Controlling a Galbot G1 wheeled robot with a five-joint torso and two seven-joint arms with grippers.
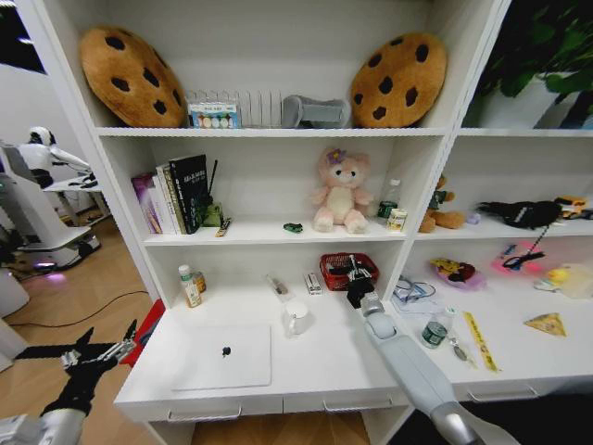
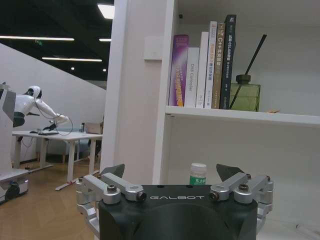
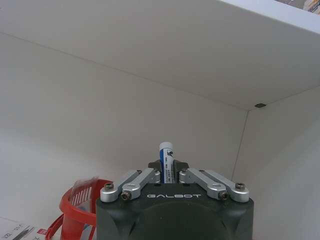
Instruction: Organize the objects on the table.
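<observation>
My right gripper (image 1: 354, 274) reaches over the white table (image 1: 324, 363) to the red basket (image 1: 348, 271) at its back. In the right wrist view that gripper (image 3: 166, 169) is shut on a slim blue-and-white pen (image 3: 166, 156), which stands upright between the fingers with the red basket (image 3: 79, 206) close beside it. A silver laptop (image 1: 222, 358) lies closed on the table's left part, with a tiny dark item (image 1: 225, 351) on its lid. A small green-labelled can (image 1: 434, 334) stands to the right of my arm. My left gripper (image 1: 109, 336) hangs open off the table's left end, and the left wrist view shows its fingers (image 2: 172, 172) spread wide with nothing between them.
A white mug (image 1: 296, 318) stands between the laptop and the basket. A small green-labelled bottle (image 1: 190, 286) is at the back left. A yellow ruler (image 1: 480, 339) lies on the right. Shelves above hold books (image 1: 176, 195), a plush toy (image 1: 339, 191) and cookie cushions (image 1: 130, 76).
</observation>
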